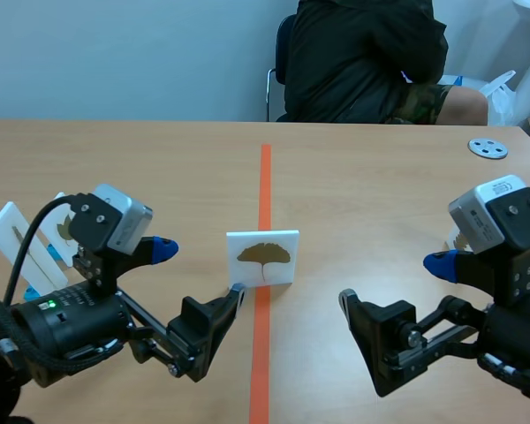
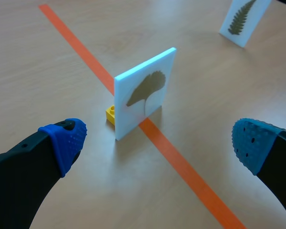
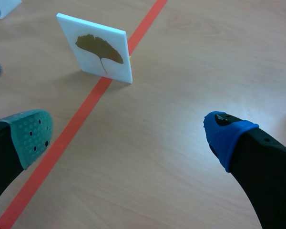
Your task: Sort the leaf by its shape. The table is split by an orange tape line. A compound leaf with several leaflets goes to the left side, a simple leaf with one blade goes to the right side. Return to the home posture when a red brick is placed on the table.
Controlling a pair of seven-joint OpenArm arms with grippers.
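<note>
We are logging the card [image 1: 262, 260] standing on the tape [image 1: 261, 353], a brick [image 2: 111, 113] propping it so its 1-blade leaf [image 3: 99, 50] is facing us. Left gripper [image 1: 199, 274] and right gripper [image 1: 396, 284] are hanging released, flanking it at 8 and 4 o'clock.

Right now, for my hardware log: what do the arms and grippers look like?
The left arm and right arm are black, each with a pale grey wrist box. The left has a looping black cable and a green light. The left gripper has dotted blue pads; the right gripper one grey-green, one blue.
</note>
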